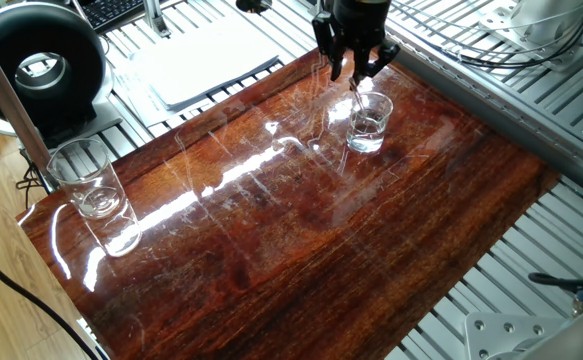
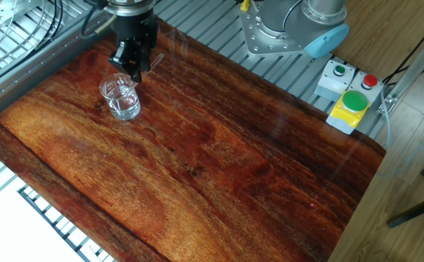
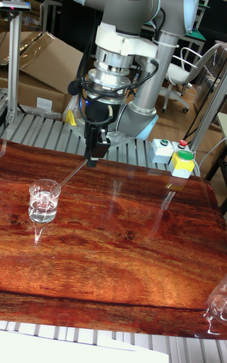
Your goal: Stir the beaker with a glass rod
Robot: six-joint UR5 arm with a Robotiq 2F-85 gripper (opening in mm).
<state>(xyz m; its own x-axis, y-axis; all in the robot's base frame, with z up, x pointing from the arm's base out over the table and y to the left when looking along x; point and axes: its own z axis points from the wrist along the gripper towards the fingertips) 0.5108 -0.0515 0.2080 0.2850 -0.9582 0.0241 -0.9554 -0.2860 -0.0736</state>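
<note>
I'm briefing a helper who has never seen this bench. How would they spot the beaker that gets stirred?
Start at the glossy red-brown wooden board and go to the end where the black gripper hangs. Right below it stands the beaker, short, clear, with a little liquid and a thin glass rod leaning in it. The other glass, at the opposite end, is taller and has no rod.
</note>
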